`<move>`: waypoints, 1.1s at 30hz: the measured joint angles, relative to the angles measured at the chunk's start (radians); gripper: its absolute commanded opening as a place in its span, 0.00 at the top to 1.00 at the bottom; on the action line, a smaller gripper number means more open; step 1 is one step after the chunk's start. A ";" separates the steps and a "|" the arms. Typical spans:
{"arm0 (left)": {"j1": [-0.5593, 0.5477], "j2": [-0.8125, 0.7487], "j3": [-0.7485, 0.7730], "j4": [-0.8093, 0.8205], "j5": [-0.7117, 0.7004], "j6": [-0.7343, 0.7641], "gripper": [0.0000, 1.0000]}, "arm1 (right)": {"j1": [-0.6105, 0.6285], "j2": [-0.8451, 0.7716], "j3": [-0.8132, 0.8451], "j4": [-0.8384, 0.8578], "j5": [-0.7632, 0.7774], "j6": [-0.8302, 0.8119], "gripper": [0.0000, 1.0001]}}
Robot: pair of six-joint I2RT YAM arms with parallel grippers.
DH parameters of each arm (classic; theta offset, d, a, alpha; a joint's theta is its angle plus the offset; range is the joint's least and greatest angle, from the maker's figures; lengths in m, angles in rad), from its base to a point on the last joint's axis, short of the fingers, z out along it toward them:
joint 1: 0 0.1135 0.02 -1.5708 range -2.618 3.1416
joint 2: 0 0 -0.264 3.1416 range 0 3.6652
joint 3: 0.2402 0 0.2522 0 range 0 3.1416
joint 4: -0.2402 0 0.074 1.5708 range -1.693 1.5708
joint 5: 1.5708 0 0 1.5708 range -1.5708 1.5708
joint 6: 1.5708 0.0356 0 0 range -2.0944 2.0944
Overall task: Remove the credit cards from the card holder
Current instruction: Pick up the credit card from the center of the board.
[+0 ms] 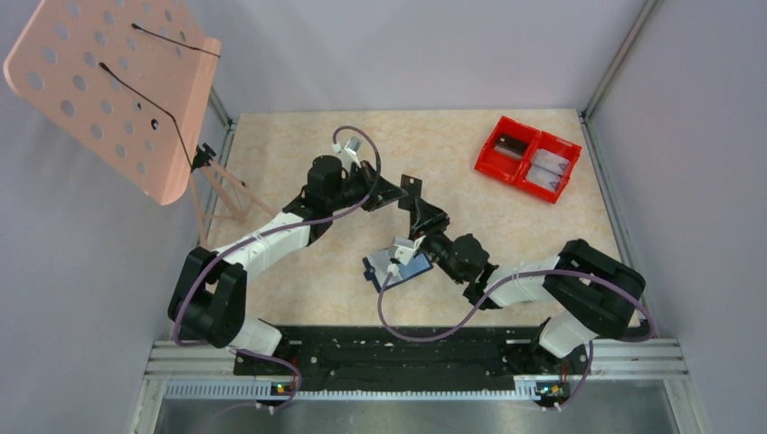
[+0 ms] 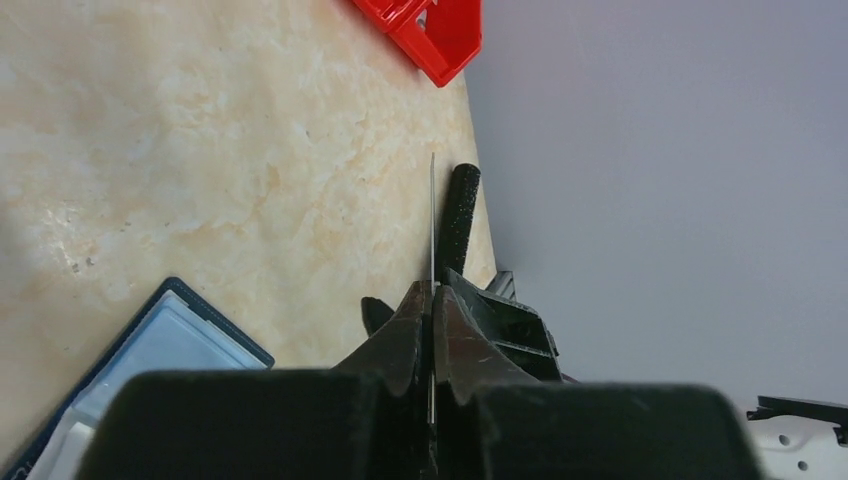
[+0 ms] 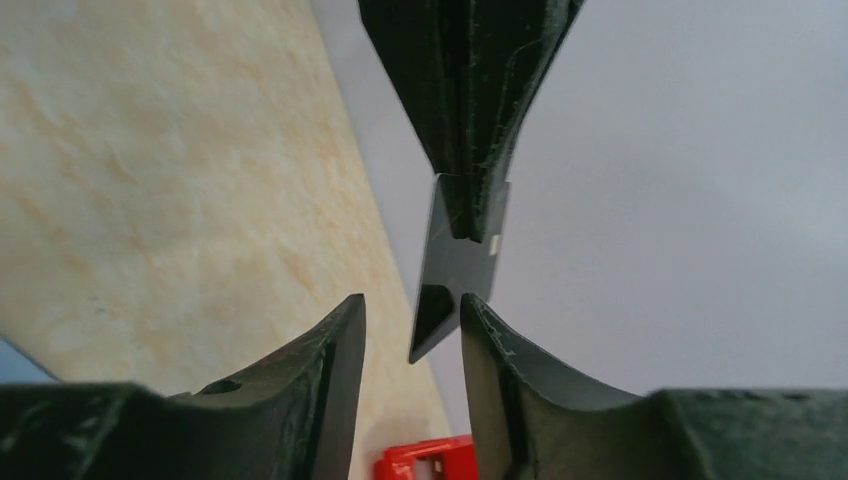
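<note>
Left gripper (image 2: 432,292) is clamped on 1 card (image 3: 458,262), held edge-up over the table (image 2: 200,150); right gripper (image 3: 412,312) stands parted around its free end, gripping nothing; holder (image 2: 175,340) lies open below; the card looks light, stiff and slick, best pinched across its flat faces.

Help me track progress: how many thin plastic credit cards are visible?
4: one dark card in the left gripper; another dark card and two pale grey cards in the red plastic bin. Others may hide stacked or in the navy wallet.
</note>
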 measured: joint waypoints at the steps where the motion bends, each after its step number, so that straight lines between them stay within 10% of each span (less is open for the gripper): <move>1: 0.003 0.000 0.002 -0.003 0.001 0.019 1.00 | 0.000 -0.003 0.000 -0.026 -0.006 0.019 0.53; 16: 0.119 -0.021 0.030 -0.109 0.075 0.287 1.00 | -0.186 -0.206 0.257 -0.739 -0.326 0.787 0.55; 26: 0.119 -0.132 -0.269 0.331 -0.035 0.031 1.00 | -0.341 -0.126 0.300 -0.469 -0.510 1.777 0.50; 33: 0.108 -0.132 -0.283 0.547 -0.082 -0.061 1.00 | -0.341 -0.053 0.274 -0.365 -0.510 2.080 0.48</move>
